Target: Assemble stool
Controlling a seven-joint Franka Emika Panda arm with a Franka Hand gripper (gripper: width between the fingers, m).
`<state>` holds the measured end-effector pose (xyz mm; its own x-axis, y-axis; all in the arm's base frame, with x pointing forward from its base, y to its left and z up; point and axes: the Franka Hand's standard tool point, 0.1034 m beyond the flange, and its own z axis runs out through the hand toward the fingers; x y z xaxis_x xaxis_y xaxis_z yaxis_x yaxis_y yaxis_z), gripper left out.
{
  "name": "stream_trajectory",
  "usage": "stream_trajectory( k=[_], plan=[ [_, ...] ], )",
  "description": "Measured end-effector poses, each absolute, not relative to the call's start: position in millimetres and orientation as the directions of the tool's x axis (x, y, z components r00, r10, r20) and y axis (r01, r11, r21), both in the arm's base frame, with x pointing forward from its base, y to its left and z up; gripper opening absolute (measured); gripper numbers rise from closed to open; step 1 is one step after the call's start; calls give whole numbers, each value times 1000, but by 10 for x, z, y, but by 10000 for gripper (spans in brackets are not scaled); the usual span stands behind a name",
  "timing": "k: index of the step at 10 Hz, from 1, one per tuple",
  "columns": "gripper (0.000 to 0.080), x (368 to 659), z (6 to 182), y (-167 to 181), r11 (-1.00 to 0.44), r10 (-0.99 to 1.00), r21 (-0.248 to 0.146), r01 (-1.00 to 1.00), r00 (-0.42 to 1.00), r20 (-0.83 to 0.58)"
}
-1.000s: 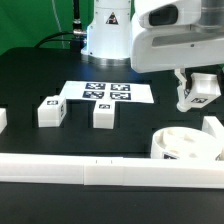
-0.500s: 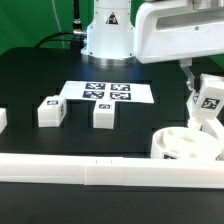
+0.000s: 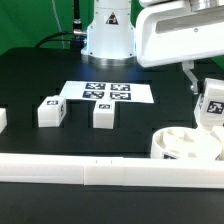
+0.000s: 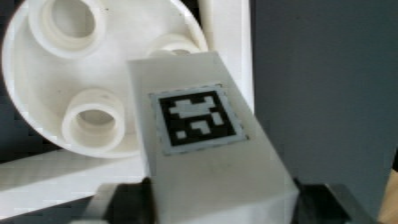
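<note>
My gripper (image 3: 205, 88) is shut on a white blocky leg (image 3: 211, 107) with a black-and-white tag, holding it over the far right rim of the round seat (image 3: 183, 146). In the wrist view the leg (image 4: 205, 120) fills the middle, gripped between the dark fingers (image 4: 128, 200) of the gripper (image 4: 217, 205), with the seat (image 4: 80, 80) and its round sockets beneath. Two more legs stand on the table: one (image 3: 50, 110) at the exterior view's left and one (image 3: 102, 114) near the middle.
The marker board (image 3: 106, 92) lies flat behind the two loose legs. A long white border rail (image 3: 90, 171) runs along the front, with another white piece (image 3: 3, 119) at the left edge. The robot base (image 3: 107, 35) stands at the back.
The gripper with the leg has moved toward the exterior view's right and slightly up, and the leg now stands more upright over the seat's right rim.
</note>
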<state>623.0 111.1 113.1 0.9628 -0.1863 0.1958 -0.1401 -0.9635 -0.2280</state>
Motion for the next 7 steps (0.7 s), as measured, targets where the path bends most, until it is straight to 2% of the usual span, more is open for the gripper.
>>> stream_trajectory(
  k=[7],
  plan=[
    [363,6237,1044,1181,-965,-179,-228,-132,964,199]
  ],
)
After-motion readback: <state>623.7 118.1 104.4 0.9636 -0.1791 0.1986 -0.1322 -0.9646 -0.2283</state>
